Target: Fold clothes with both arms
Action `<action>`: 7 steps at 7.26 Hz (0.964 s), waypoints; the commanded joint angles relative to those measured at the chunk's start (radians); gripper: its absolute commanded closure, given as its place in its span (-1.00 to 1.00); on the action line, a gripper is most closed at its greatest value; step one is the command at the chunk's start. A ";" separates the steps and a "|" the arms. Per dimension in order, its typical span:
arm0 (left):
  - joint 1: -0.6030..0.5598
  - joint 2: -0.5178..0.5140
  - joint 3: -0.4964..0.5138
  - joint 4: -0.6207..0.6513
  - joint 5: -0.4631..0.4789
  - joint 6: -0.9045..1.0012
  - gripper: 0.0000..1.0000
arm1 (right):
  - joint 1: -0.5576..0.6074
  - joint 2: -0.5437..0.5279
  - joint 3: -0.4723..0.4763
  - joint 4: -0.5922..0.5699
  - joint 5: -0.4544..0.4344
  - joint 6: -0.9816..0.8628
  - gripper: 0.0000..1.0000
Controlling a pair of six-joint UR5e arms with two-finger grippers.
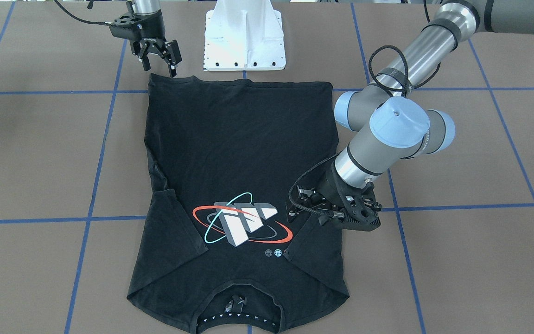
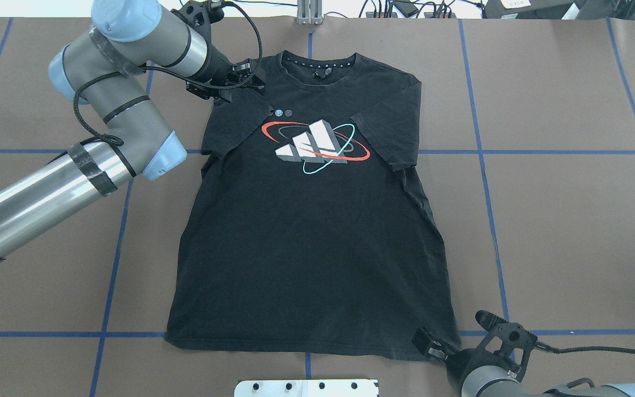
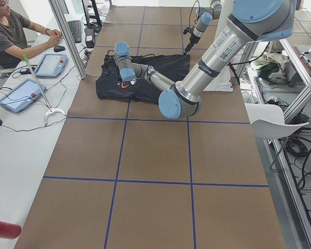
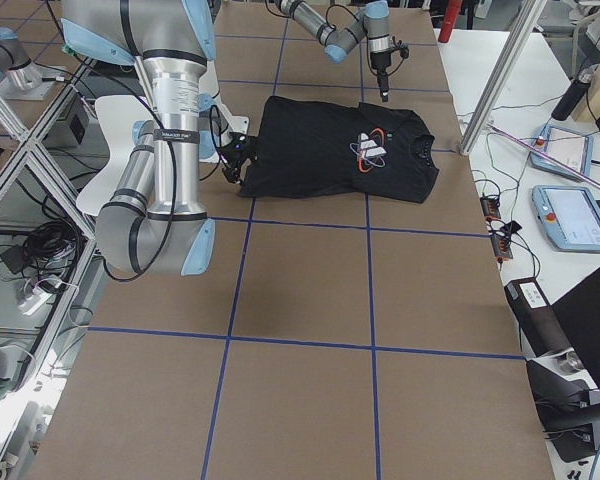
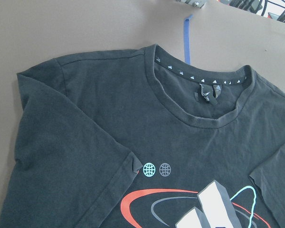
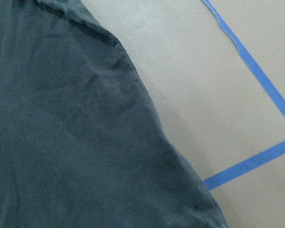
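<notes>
The black T-shirt (image 2: 306, 231) lies flat on the table with the graphic (image 2: 317, 144) up and the collar (image 5: 199, 102) on the far side from the robot. Both sleeves are folded in over the chest. My left gripper (image 2: 254, 76) hovers over the folded left sleeve beside the collar; it looks open and holds nothing, and it also shows in the front view (image 1: 295, 206). My right gripper (image 2: 452, 328) is open and empty just above the hem corner near the robot's base, also seen in the front view (image 1: 160, 69). The right wrist view shows the shirt's edge (image 6: 147, 109).
The white base pedestal (image 1: 244, 41) stands just behind the hem. Blue tape lines (image 2: 483, 165) cross the brown table. An operator (image 3: 10, 36) sits at a side desk with tablets (image 3: 20, 96) beyond the table's far edge.
</notes>
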 commanded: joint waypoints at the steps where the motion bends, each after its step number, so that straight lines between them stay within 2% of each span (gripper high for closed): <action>1: 0.002 0.002 0.004 -0.001 0.002 0.001 -0.71 | -0.007 0.001 -0.026 -0.006 0.003 0.000 -0.91; 4: 0.003 0.000 0.004 -0.001 0.004 0.001 -0.73 | -0.007 0.001 -0.046 0.002 0.066 0.032 -0.91; 5: 0.003 0.002 0.004 -0.001 0.004 0.001 -0.74 | -0.007 0.001 -0.049 0.003 0.081 0.075 -0.85; 6: 0.003 0.002 0.004 -0.001 0.004 0.001 -0.74 | -0.007 0.009 -0.045 0.005 0.095 0.104 -0.72; 7: 0.003 0.002 0.004 -0.001 0.004 0.001 -0.74 | -0.007 0.006 -0.046 0.005 0.094 0.106 -0.47</action>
